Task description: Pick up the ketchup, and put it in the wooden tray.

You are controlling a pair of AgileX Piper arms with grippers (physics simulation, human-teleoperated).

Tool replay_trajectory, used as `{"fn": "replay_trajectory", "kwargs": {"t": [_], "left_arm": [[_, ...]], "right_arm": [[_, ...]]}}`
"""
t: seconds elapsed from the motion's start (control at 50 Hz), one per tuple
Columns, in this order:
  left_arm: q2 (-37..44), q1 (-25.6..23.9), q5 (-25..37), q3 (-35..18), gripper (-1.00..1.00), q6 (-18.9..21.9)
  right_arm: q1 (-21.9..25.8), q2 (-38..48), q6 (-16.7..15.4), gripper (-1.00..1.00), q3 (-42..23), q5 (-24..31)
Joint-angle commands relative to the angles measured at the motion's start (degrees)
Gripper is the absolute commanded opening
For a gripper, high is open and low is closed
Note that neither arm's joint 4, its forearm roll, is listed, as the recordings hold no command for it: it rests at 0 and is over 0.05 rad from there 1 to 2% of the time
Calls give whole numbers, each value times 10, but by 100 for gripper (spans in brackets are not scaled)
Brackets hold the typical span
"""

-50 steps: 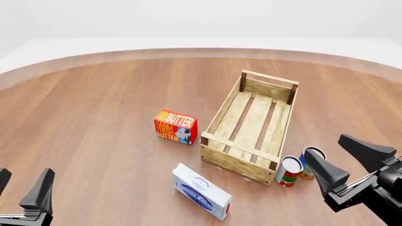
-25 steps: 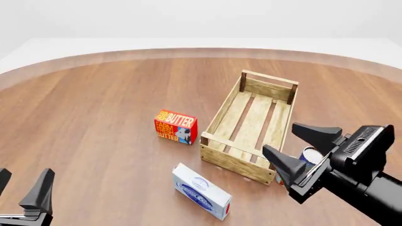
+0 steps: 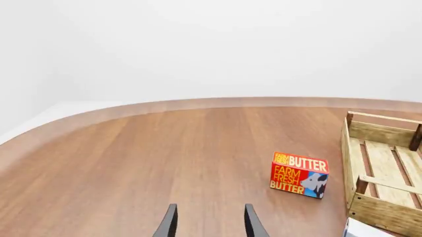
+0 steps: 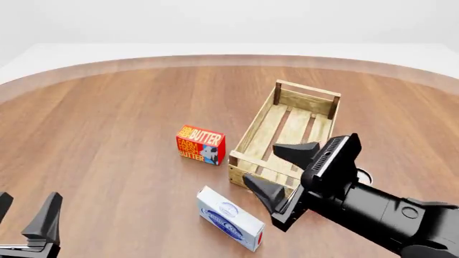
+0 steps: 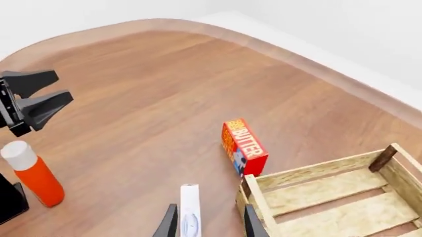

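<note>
R gripper (image 4: 282,173) spread wide, holding nothing, hovering over the near end of the wooden tray (image 4: 287,141), fingers aimed toward the white carton (image 4: 230,218) and butter box (image 4: 201,144). R arm body covers the tray's near-right corner in front view, whatever stands there is hidden.

L gripper (image 4: 25,219) open, empty, low at near-left of the surface (image 4: 107,123); in its own wrist view fingertips (image 3: 170,224) sit parted over bare wood.

Ketchup (image 5: 33,173) seen only in R wrist view: upright, white cap up, on the surface just beside the L gripper (image 5: 29,103), well apart from the tray (image 5: 329,192). Not in front view.

Around: white carton lies flat just near-left of the tray's near end; butter box stands left of the tray, small gap. Tray interior shows slats only.

Room: wide bare wood left and far of the butter box, curved surface edge well beyond.
</note>
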Motion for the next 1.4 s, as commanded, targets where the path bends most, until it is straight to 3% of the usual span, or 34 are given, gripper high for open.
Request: {"fn": "replay_trajectory", "kwargs": {"t": [0.02, 0.7, 1.4], "left_arm": [[0, 0, 0, 0, 100, 0], [0, 0, 0, 0, 100, 0], [0, 0, 0, 0, 100, 0]], "right_arm": [[50, 87, -2, 100, -34, -38], [186, 287, 26, 100, -168, -73], [278, 376, 47, 100, -245, -58]]}}
